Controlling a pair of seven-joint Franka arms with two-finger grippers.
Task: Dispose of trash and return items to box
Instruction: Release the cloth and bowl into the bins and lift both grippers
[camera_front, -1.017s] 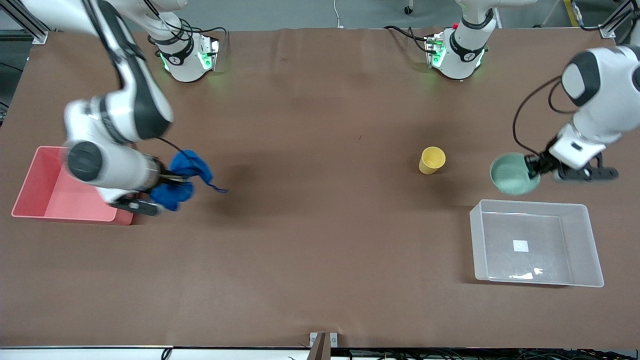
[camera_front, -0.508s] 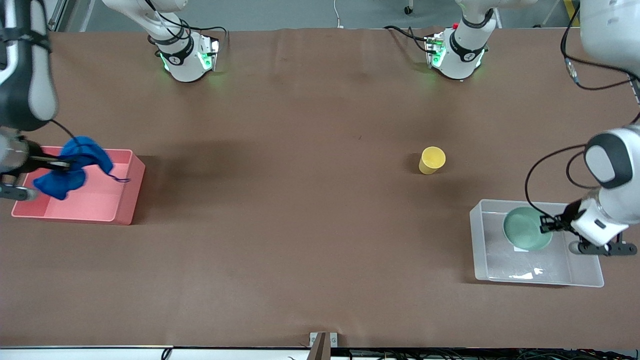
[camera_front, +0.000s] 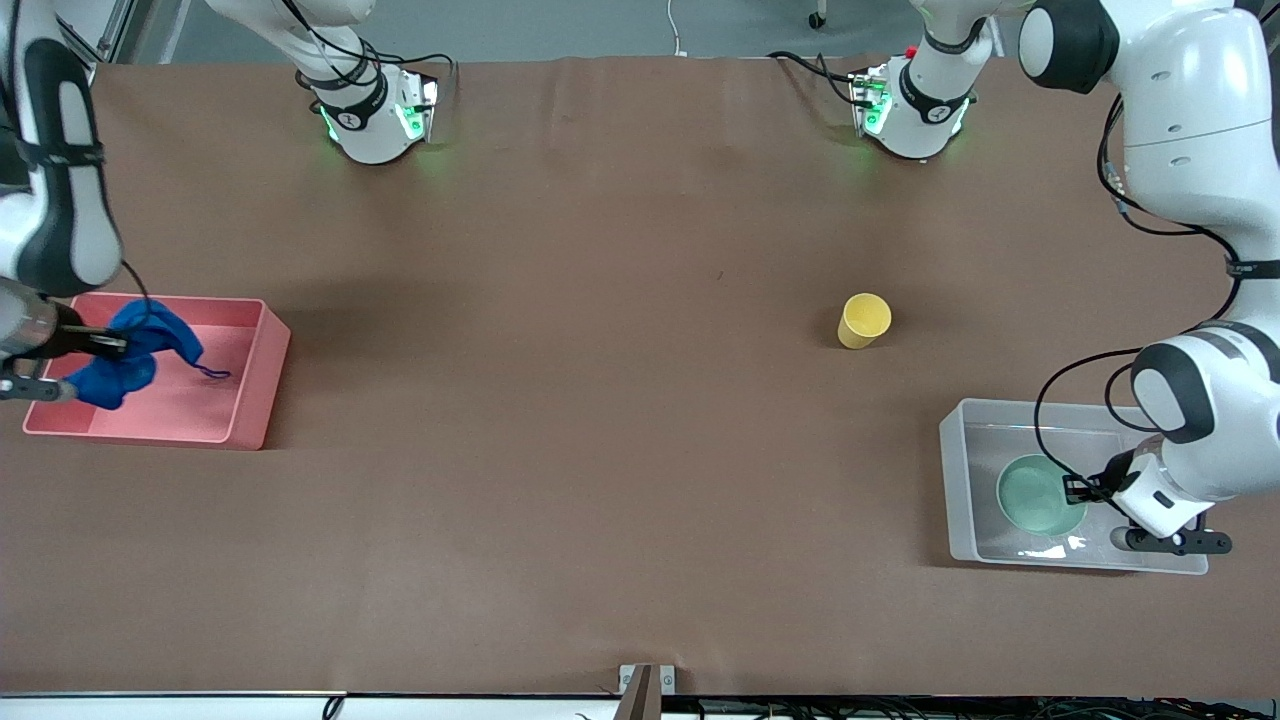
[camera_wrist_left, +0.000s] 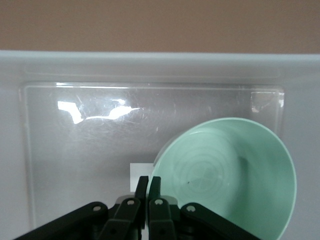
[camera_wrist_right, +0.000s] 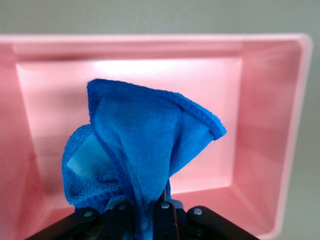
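My right gripper (camera_front: 112, 345) is shut on the wrinkled blue cloth (camera_front: 140, 352) and holds it over the pink bin (camera_front: 255, 385); in the right wrist view the cloth (camera_wrist_right: 145, 150) hangs from my right gripper (camera_wrist_right: 147, 210) inside the bin (camera_wrist_right: 270, 140). My left gripper (camera_front: 1078, 489) is shut on the rim of the mint-green bowl (camera_front: 1038, 495), low inside the clear box (camera_front: 962, 470). In the left wrist view my left gripper (camera_wrist_left: 149, 185) pinches the bowl (camera_wrist_left: 235, 170) over the box floor (camera_wrist_left: 90, 150), beside the white label (camera_wrist_left: 134, 174). The yellow cup (camera_front: 863, 320) lies on the table.
The pink bin stands at the right arm's end of the table, the clear box at the left arm's end, nearer the front camera than the cup. The brown table (camera_front: 600, 450) lies open between them.
My left gripper carried the bowl from above the table into the clear box and lowered it. My right gripper carried the blue cloth over the pink bin and lowered it.
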